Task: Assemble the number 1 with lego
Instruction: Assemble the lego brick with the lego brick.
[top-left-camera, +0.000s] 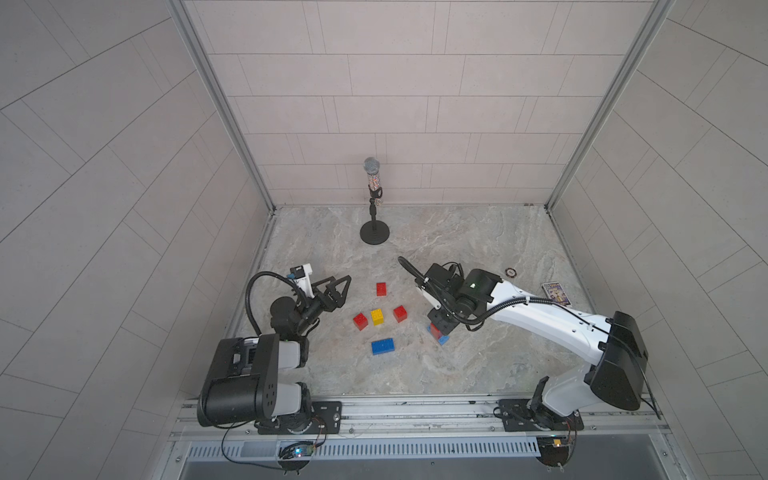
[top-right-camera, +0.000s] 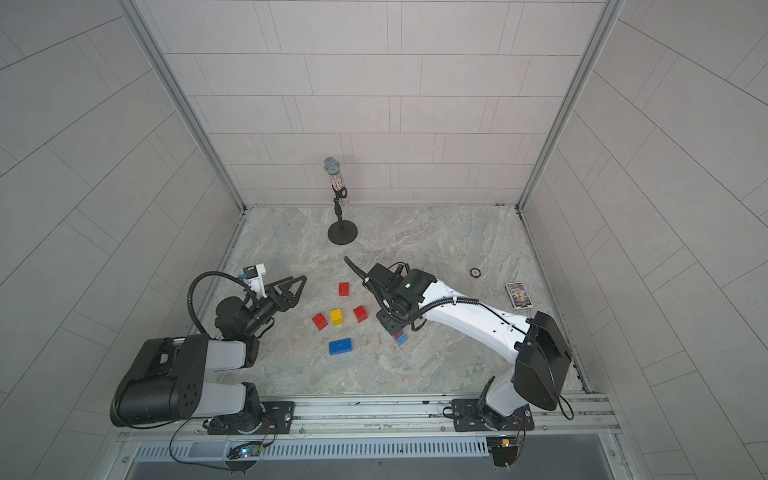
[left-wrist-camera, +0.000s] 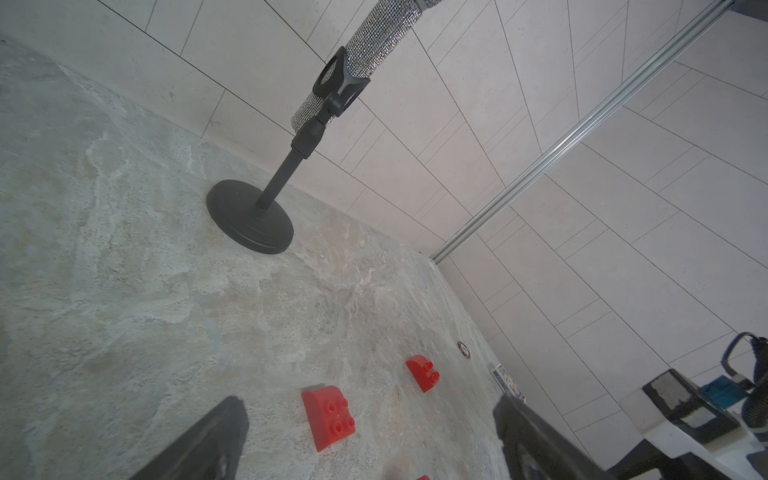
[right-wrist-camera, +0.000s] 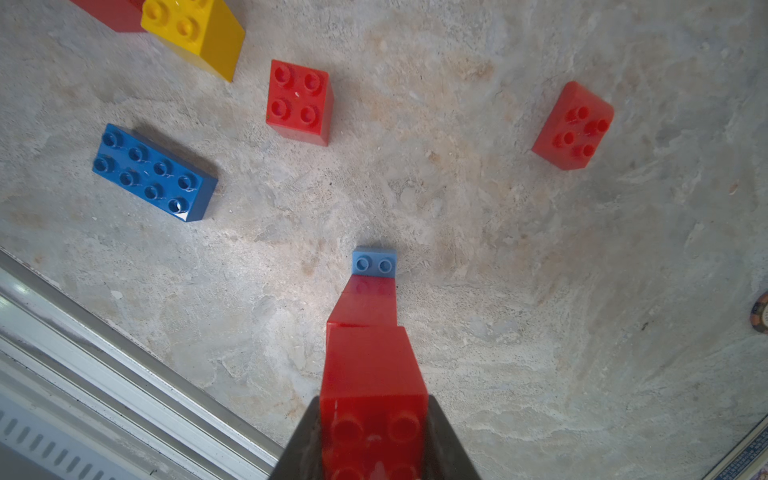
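In the right wrist view my right gripper is shut on the top brick of a red lego stack. That stack stands on the middle of a light blue brick. In both top views this gripper points down at the stack. Loose lego lies to its left: a dark blue long brick, a yellow brick and three red bricks. My left gripper hovers open at the left, holding nothing, with a red brick on the floor ahead between its fingers.
A microphone on a black round stand rises at the back middle. A small printed card box and a small round disc lie at the right. Tiled walls close three sides, and a metal rail runs along the front.
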